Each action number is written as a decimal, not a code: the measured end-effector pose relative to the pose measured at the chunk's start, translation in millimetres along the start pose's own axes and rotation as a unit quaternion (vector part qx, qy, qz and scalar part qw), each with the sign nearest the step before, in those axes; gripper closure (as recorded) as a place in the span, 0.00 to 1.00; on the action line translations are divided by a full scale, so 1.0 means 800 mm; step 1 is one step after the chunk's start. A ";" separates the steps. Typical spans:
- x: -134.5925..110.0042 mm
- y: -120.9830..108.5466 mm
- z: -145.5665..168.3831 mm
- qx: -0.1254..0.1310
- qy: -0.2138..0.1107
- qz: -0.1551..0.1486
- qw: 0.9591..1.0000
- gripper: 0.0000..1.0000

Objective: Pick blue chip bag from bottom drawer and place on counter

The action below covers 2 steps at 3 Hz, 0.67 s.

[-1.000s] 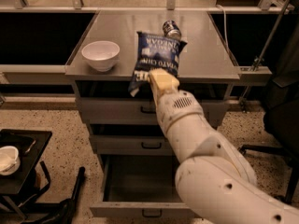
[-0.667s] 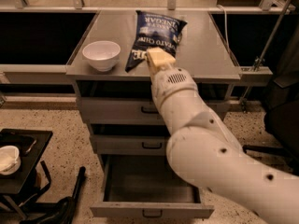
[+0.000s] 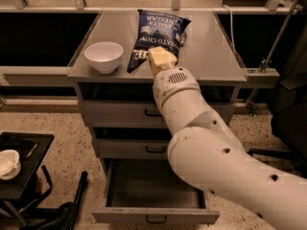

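Note:
The blue chip bag [image 3: 158,30], dark blue with white lettering, is over the middle of the grey counter [image 3: 213,56], its far end toward the back. My gripper [image 3: 160,57], with cream fingers, is shut on the bag's near edge, just above the counter's front. The arm [image 3: 216,147] comes in from the lower right and hides part of the drawers. The bottom drawer [image 3: 153,215] is pulled open below, and what shows of its inside looks empty.
A white bowl [image 3: 104,55] stands on the counter's left front. The two upper drawers [image 3: 120,113] are shut. A small black side table [image 3: 21,174] with a white cup [image 3: 7,163] stands at the lower left. A dark chair [image 3: 290,109] is at the right.
My gripper has carried the blue chip bag farther over the counter, toward its middle and back. The bag now hides the can that showed behind it.

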<state>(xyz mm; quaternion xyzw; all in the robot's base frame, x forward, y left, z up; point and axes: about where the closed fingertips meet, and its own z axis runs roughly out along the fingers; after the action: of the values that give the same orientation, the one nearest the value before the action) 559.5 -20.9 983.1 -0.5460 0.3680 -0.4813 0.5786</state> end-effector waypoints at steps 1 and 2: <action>0.030 -0.005 0.016 0.002 0.023 -0.018 1.000 1.00; 0.121 -0.017 0.076 0.005 0.086 -0.026 0.996 1.00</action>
<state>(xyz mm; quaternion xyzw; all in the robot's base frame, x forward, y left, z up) 640.7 -96.3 1014.2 -0.5091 0.3994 -0.5430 0.5353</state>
